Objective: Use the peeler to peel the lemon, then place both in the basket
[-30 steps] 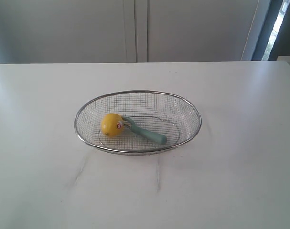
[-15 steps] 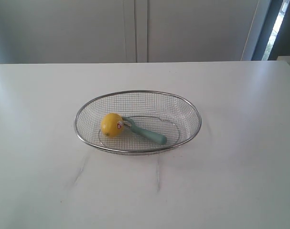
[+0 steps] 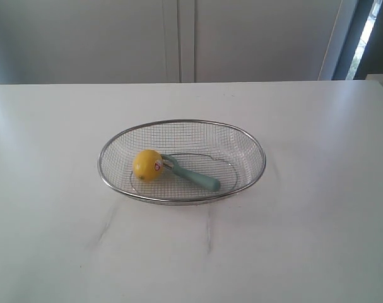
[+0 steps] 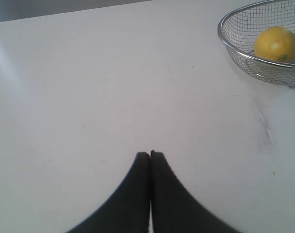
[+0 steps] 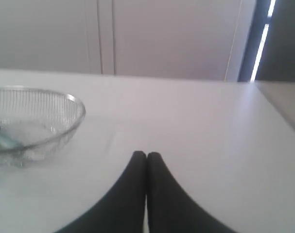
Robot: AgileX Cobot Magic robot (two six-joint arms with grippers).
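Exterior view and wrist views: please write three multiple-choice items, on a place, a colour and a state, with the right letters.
1. Where is the small round yellow lemon? A) inside the oval silver wire-mesh basket B) beside it C) in a gripper
2. What colour is the handle of the slim peeler? A) red B) black C) pale teal-blue
3. How are the black left gripper and right gripper? A) both open B) both shut, empty C) one holds the lemon
A: it lies within the rim. C: the exterior view shows it. B: each wrist view shows fingers pressed together, nothing between.
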